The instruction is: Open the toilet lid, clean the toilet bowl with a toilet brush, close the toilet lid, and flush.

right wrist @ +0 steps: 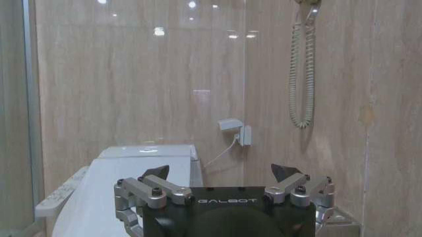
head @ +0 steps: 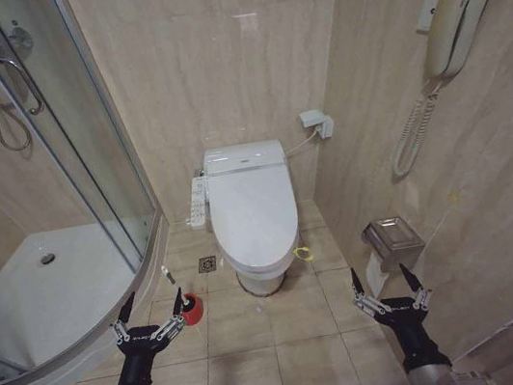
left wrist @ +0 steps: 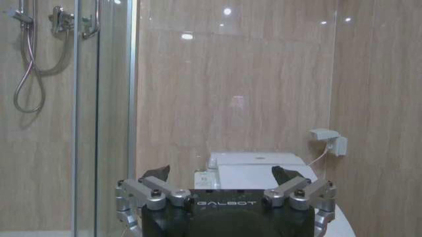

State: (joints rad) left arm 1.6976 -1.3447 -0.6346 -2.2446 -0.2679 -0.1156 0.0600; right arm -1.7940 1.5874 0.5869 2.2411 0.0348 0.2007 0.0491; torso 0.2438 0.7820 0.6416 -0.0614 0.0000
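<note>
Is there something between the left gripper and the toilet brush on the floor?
Nothing visible. The left gripper hangs open with the brush in its red cup just beside its right fingertip, bare tile around.

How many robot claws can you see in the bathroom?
2. The left end effector hovers open near the red brush holder; the right end effector hovers open beside the wall's tissue box.

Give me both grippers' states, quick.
Left gripper: open, empty, near the toilet brush.
Right gripper: open, empty.
</note>
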